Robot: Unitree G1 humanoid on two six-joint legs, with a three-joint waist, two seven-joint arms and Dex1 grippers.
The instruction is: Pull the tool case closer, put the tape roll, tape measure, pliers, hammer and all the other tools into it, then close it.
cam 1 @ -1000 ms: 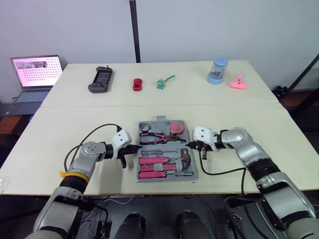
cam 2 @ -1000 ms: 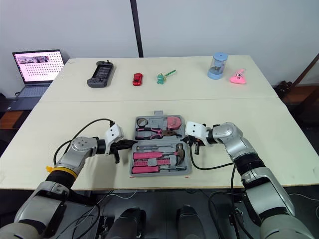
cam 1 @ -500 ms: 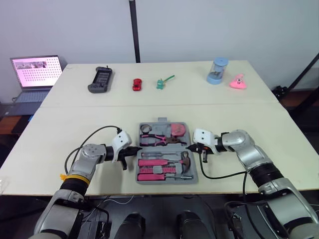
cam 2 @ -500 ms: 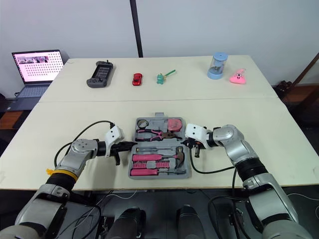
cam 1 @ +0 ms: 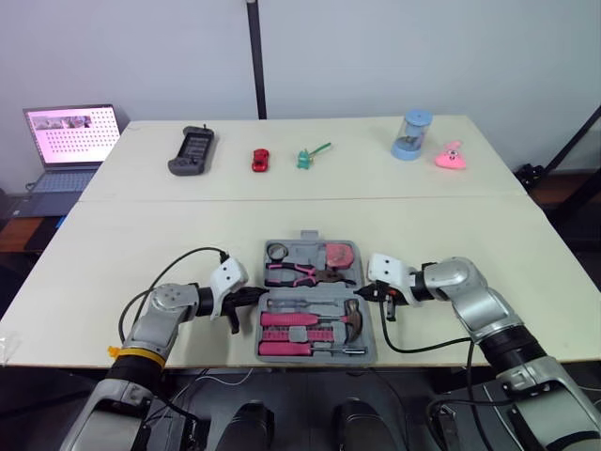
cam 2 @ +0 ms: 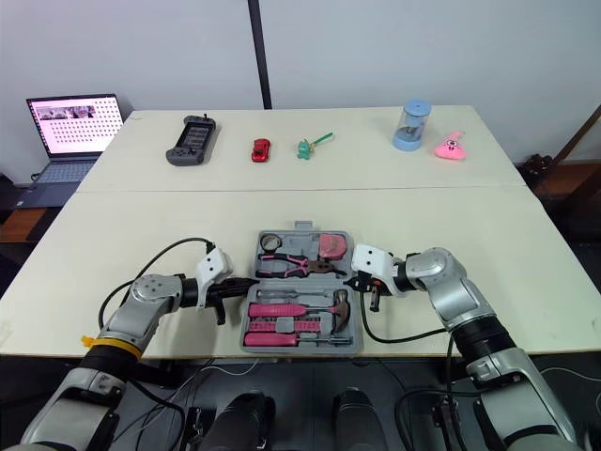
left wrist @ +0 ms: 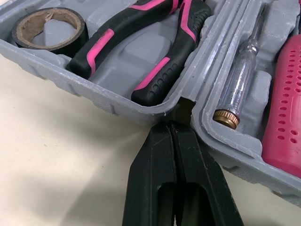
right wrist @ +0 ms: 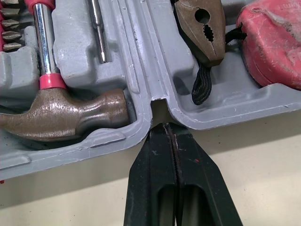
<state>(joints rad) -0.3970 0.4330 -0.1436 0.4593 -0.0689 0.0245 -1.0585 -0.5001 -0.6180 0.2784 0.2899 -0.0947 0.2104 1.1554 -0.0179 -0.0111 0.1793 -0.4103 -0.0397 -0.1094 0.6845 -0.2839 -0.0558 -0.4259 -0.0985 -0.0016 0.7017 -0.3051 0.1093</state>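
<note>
Both arms have drawn back toward the robot since a second ago, and the tool case (cam 1: 307,246) has come with them; it now lies open and flat at 6 o'clock on the table (cam 1: 141,244), its near wall close to the front edge.

The left gripper (cam 1: 255,297) sits at the case's 9 o'clock and the right gripper (cam 1: 364,294) at its 3 o'clock. Each claw is pinched fully together on nothing, its tip pushed into the hinge notch between the two halves.

The half toward 12 o'clock holds the tape roll (left wrist: 59,43), the pliers (left wrist: 162,66) and the tape measure (right wrist: 273,42). The half toward 6 o'clock holds the hammer (right wrist: 66,115), a test pen (left wrist: 240,80) and a pink bit holder (left wrist: 284,108). The tools look loaded, so the pull seems near its end and closing remains.

The risks come from the hold. The tips only wedge in the notches and do not clamp the plastic. If one arm pulls harder than the other, the case would likely skew and a tip could slip out. Further pulling could bring the near half over the table edge, where the case might tip. At closing, a black strap (right wrist: 200,87) beside the pliers' head lies close to the rim and may get trapped. Loosely seated tools could also drop as the far half folds over.
</note>
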